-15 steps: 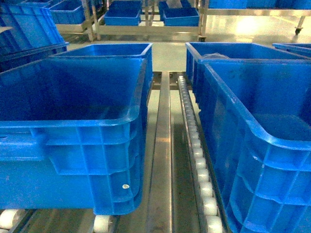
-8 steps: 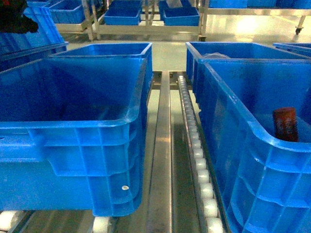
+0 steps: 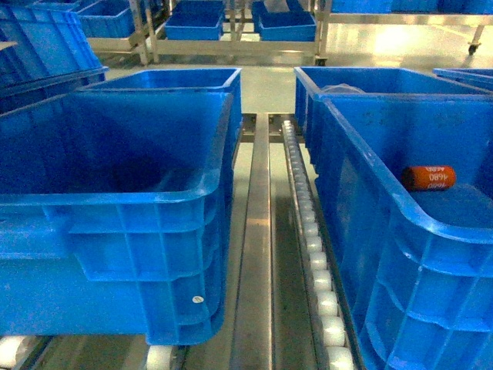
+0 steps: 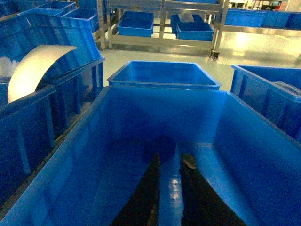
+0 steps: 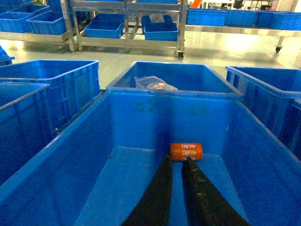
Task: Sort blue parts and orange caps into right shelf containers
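1. The right gripper (image 5: 176, 172) hangs over the near right deep bright-blue plastic bin (image 3: 362, 166), jaws nearly pressed together, pinching nothing.
2. The short orange cylindrical cap (image 5: 186, 151), white "4680" on its side, lies on the bin floor by the far wall, judged delivered.
3. The left gripper (image 4: 169, 165), jaws slightly apart and empty, hangs above the left blue bin (image 4: 94, 141).

orange cap (image 3: 429, 178) inside right blue bin (image 3: 400, 223)

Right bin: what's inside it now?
One orange cap lies on its side on the right bin's floor, by the far wall. The near floor is hidden by the bin's wall.
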Robot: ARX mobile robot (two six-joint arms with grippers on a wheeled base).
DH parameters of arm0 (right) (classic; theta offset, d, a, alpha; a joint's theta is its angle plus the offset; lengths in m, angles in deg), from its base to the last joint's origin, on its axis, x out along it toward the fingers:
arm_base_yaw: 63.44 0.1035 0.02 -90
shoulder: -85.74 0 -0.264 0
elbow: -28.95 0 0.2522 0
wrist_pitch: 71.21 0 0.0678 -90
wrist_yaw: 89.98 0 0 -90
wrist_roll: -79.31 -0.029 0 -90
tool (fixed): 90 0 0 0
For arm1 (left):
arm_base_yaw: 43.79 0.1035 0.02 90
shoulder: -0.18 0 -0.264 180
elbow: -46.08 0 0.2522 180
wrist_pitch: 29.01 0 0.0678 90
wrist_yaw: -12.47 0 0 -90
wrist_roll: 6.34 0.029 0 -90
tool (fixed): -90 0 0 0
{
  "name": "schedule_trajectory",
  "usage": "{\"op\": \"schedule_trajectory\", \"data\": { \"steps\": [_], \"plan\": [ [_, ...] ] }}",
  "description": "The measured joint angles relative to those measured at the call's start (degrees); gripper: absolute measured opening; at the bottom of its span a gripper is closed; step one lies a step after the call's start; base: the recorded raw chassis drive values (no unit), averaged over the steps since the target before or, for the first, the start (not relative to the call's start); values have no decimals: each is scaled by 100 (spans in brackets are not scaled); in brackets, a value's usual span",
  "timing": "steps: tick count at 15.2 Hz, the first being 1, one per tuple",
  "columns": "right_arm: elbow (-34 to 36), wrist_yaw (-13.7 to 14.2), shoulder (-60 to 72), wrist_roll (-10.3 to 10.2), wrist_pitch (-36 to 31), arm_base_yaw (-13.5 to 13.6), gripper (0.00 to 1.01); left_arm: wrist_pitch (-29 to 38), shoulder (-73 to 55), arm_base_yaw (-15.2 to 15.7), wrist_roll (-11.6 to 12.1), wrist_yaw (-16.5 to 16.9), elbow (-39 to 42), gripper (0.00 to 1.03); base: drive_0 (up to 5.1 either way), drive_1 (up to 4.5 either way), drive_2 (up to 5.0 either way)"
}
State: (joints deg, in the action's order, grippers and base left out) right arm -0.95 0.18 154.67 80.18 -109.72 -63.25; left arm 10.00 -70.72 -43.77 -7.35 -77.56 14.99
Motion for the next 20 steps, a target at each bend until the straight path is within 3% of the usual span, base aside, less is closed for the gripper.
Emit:
{"op": "schedule_trajectory", "data": {
  "steps": [1,8,9,20],
  "plan": [
    [199,2,-240,-13,26,0,2,-9,247,0,4,0,216,2,0,0,0],
    [1156,0,-1993,-22,815,0,2,-782,2017,0,4,0,1224,2,0,0,0],
    [1322,0,-1947,-24,404,0,2,-363,1980,0,4,0,1392,2,0,0,0],
    [1541,-2,-4728,-26,3058,0,2,-3012,4813,-2,4,0,1670,2,0,0,0]
  ]
}}
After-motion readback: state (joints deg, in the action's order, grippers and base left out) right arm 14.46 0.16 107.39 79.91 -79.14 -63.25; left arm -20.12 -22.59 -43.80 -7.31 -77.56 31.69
